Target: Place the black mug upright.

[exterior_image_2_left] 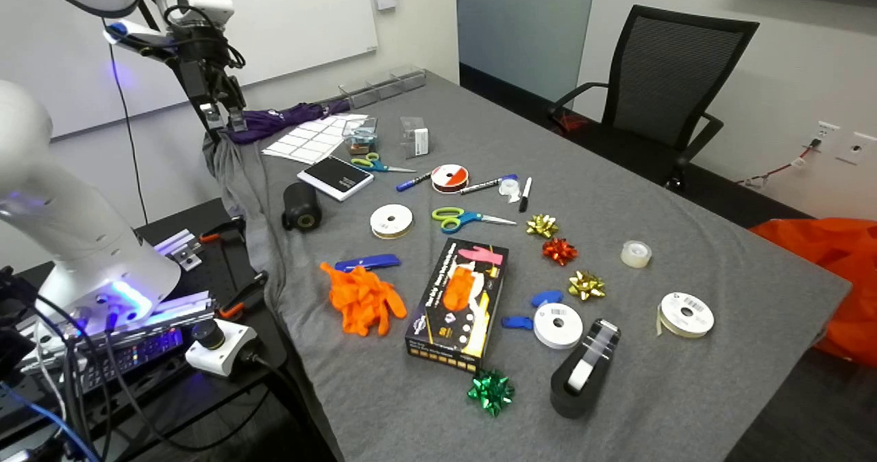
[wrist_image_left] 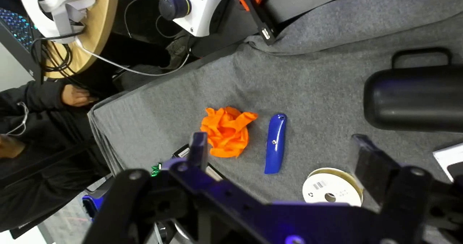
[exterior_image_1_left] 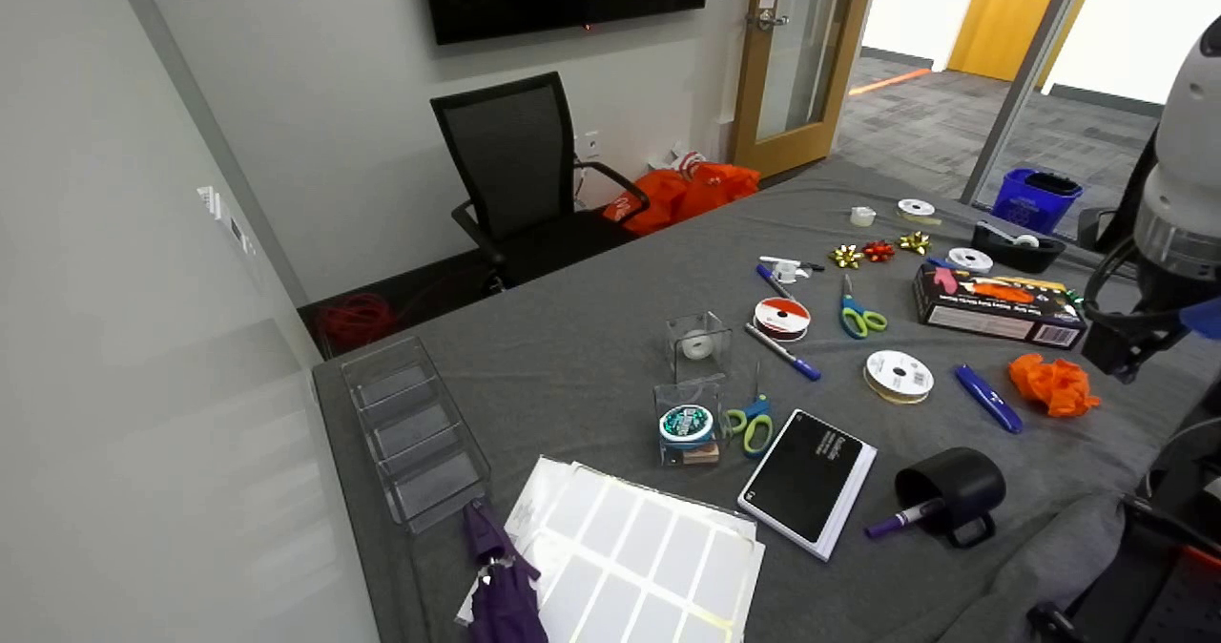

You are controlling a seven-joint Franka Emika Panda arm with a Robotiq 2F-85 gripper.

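Observation:
The black mug (exterior_image_1_left: 959,486) lies on its side on the grey cloth, with its mouth facing the notebook side and its handle down toward the robot's edge. A purple marker (exterior_image_1_left: 892,523) sticks out of its mouth. In an exterior view the mug (exterior_image_2_left: 301,205) shows its base end. In the wrist view the mug (wrist_image_left: 416,97) is at the right edge, partly cut off, its handle toward the top. My gripper (wrist_image_left: 280,139) is open and empty, with the mug outside its fingers. The gripper (exterior_image_2_left: 225,116) hangs above the table, apart from the mug.
A black-and-white notebook (exterior_image_1_left: 809,481) lies close to the mug. A ribbon spool (wrist_image_left: 331,188), a blue utility knife (wrist_image_left: 275,144) and a crumpled orange glove (wrist_image_left: 227,131) lie nearby. A glove box (exterior_image_2_left: 459,301) and scissors (exterior_image_2_left: 473,219) are farther off. The cloth-covered table edge borders the robot base.

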